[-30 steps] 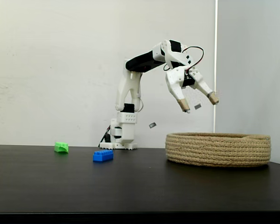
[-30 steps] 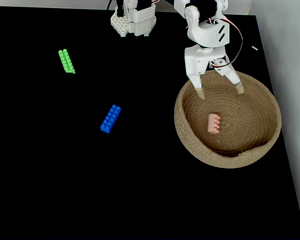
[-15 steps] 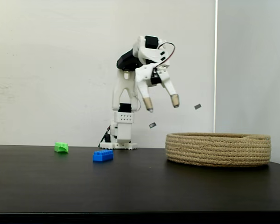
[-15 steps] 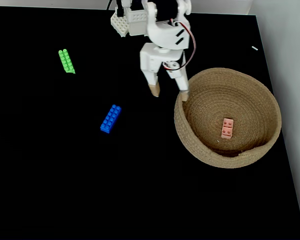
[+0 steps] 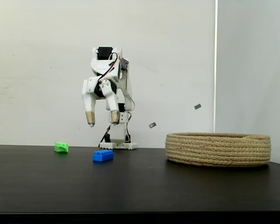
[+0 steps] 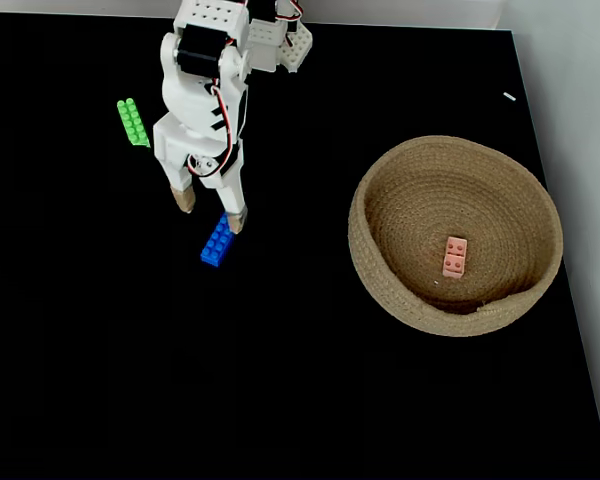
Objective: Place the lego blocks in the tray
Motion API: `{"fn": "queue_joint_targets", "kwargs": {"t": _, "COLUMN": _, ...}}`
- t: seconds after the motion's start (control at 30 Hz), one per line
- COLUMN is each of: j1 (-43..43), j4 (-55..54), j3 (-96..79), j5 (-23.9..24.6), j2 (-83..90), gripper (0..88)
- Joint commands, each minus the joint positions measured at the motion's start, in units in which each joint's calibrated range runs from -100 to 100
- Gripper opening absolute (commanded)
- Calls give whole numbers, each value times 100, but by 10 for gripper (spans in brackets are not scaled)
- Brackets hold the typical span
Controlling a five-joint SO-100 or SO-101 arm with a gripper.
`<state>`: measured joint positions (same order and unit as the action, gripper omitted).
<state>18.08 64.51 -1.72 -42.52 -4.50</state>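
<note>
The end effector (image 5: 102, 120), spread wide and empty, hangs above the blue brick (image 6: 220, 240), which lies just below-right, long axis slanting across the gap.

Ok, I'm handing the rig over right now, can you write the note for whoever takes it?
Tool: open, empty, hanging above the table over the blue brick, not touching it.
Pink brick: lying inside the rope basket, done.
Blue brick: on the table left of the basket in the side fixed view, likely next to grasp.
Green brick: on the table, farther left, untouched.
Left: two bricks to carry into the basket.
</note>
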Motion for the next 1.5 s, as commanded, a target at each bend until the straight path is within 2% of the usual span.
{"fn": "queue_joint_targets", "kwargs": {"t": 0.0, "j1": 179, "j4": -258, "j3": 86, "j5": -117, "j2": -135, "gripper": 272}}
{"fn": "queue_joint_targets", "kwargs": {"t": 0.47, "j1": -68, "j4": -500, "j3": -297, "j5": 24, "j2": -548, "gripper": 258}}
{"fn": "queue_joint_targets", "kwargs": {"t": 1.0, "j1": -176, "j4": -1058, "j3": -1073, "j5": -54, "j2": -625, "gripper": 249}}
{"fn": "queue_joint_targets", "kwargs": {"t": 1.13, "j1": -192, "j4": -1308, "j3": -1310, "j5": -63, "j2": -634, "gripper": 179}}
{"fn": "queue_joint_targets", "kwargs": {"t": 1.2, "j1": -200, "j4": -1466, "j3": -1428, "j5": -49, "j2": -634, "gripper": 95}}
{"fn": "queue_joint_targets", "kwargs": {"t": 1.23, "j1": -208, "j4": -1508, "j3": -1465, "j5": -44, "j2": -642, "gripper": 23}}
{"fn": "queue_joint_targets", "kwargs": {"t": 1.27, "j1": -217, "j4": -1549, "j3": -1492, "j5": -34, "j2": -642, "gripper": 0}}
{"fn": "queue_joint_targets", "kwargs": {"t": 1.47, "j1": -258, "j4": -1299, "j3": -1291, "j5": -34, "j2": -333, "gripper": 0}}
